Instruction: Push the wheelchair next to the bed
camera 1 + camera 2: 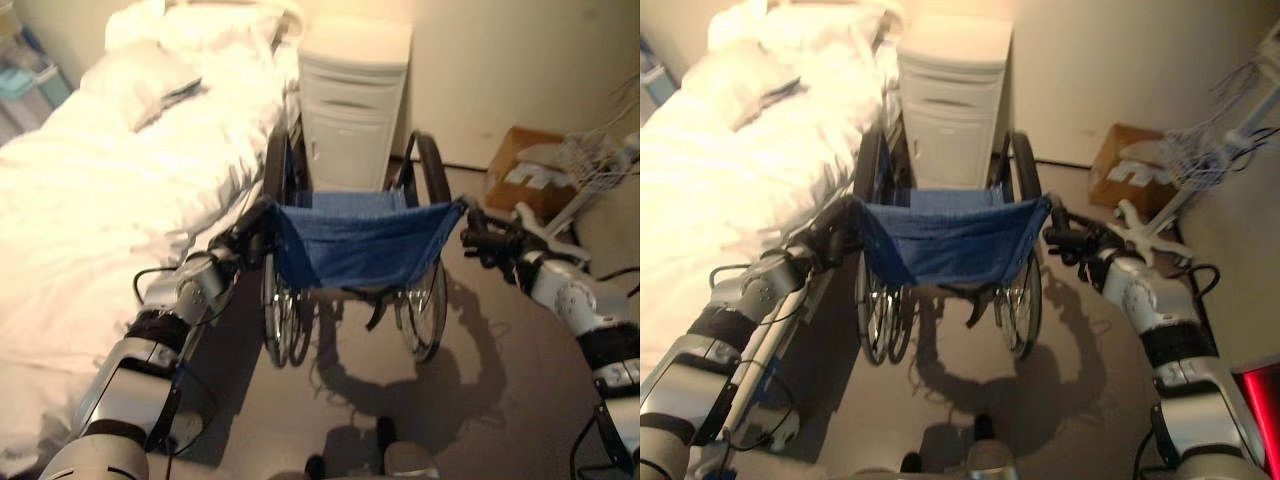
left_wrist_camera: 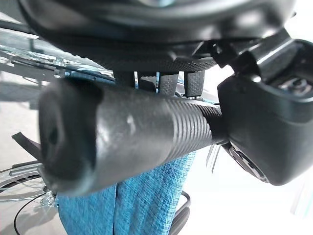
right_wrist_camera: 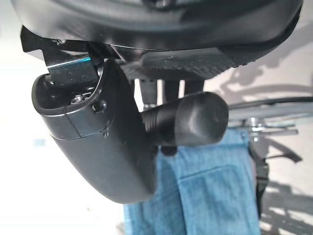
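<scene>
The wheelchair (image 1: 355, 240), with a blue cloth back and black wheels, stands close beside the bed (image 1: 90, 200), facing away from me. My left hand (image 1: 240, 240) is shut on its left push handle (image 2: 122, 137), a black ribbed grip with fingers curled behind it and the thumb (image 2: 264, 127) at its base. My right hand (image 1: 490, 243) is shut on the right push handle (image 3: 195, 120), the thumb (image 3: 102, 147) lying across it. Blue cloth hangs below both grips.
A white nightstand (image 1: 350, 100) stands right in front of the wheelchair against the wall. At the right lie a cardboard box (image 1: 525, 165) and a white wire stand (image 1: 590, 170). A red object (image 1: 1260, 400) sits at the near right. Grey floor lies behind the chair.
</scene>
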